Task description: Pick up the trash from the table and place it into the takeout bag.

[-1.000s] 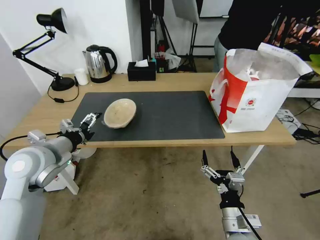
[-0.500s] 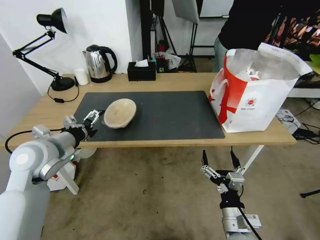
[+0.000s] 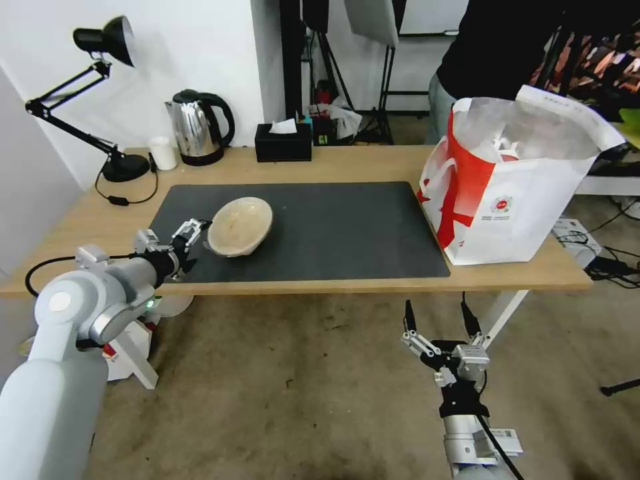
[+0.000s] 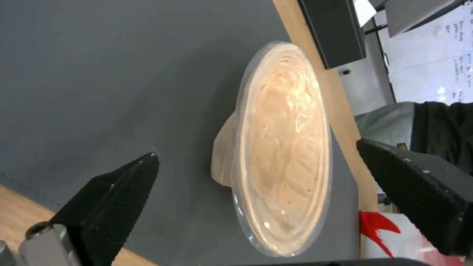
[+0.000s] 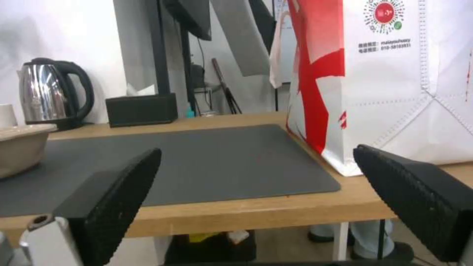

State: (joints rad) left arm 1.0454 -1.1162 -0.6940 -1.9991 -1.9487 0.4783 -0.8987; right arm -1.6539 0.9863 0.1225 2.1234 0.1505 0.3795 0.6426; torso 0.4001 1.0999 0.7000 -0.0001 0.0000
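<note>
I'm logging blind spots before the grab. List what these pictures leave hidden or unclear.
- Takeout bag: head view, its walls hide most of the contents.
- Beige bowl: head and left wrist views, underside hidden by the bowl itself.
- Bag top: right wrist view, cut off by the frame edge.

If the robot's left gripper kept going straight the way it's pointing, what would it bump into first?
Most likely the beige bowl. The left gripper points right at it over the dark mat, fingers open on either side of its rim. Nothing seems to lie between them.
</note>
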